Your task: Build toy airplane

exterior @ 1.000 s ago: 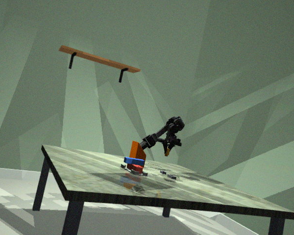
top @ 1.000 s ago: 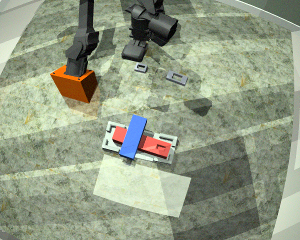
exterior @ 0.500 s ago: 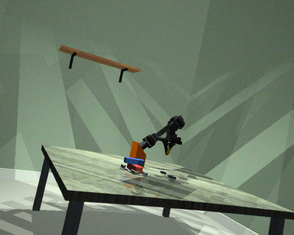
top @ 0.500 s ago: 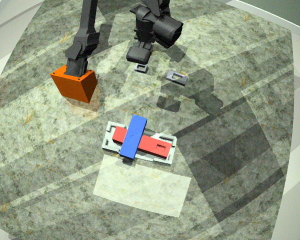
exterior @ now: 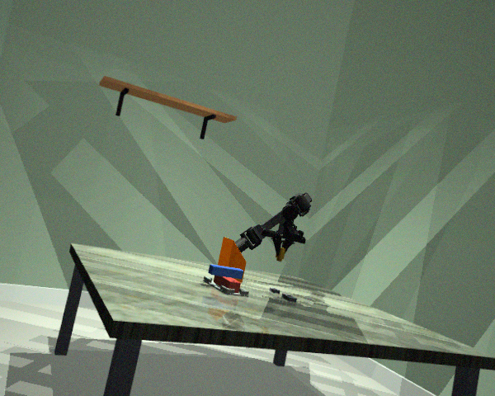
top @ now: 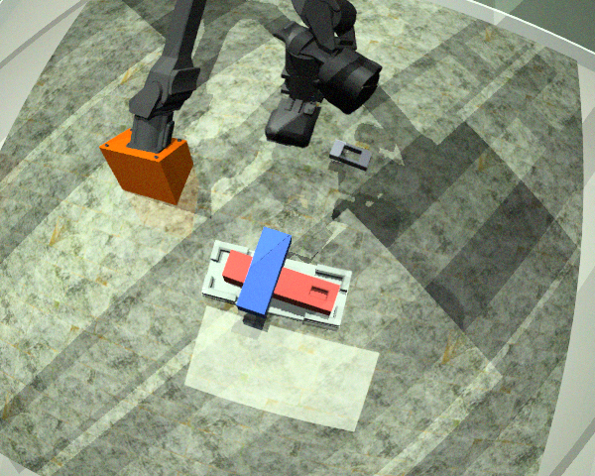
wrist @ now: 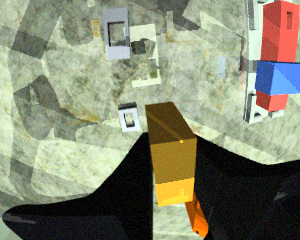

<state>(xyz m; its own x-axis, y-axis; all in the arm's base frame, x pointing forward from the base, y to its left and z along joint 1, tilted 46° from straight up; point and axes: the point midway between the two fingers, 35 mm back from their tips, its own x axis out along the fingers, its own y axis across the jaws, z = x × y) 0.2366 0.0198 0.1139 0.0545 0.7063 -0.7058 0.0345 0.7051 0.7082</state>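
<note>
The red fuselage (top: pixel 302 289) (exterior: pixel 227 283) (wrist: pixel 280 42) lies in the pale jig (top: pixel 216 274) (wrist: pixel 250 75). The blue wing (top: pixel 264 271) (exterior: pixel 225 271) (wrist: pixel 289 79) lies crosswise on top of it; its tab is hidden. The socket near the tail (top: pixel 318 292) (wrist: pixel 290 20) is empty. My gripper (exterior: pixel 280 250) (wrist: pixel 162 136) is shut on the yellow tail fin (exterior: pixel 280 256) (wrist: pixel 174 160) and holds it in the air above the table, away from the jig. In the top view the gripper's body (top: pixel 293 123) hides the fin.
A larger grey holder (top: pixel 336 148) (exterior: pixel 289 298) (wrist: pixel 123 52) and a smaller one (exterior: pixel 274 290) (wrist: pixel 131 128) stand on the table below and beside the gripper. The orange arm base (top: pixel 144 174) (exterior: pixel 228 256) (wrist: pixel 197 220) stands behind the jig. A brown shelf (exterior: pixel 167 100) hangs on the wall.
</note>
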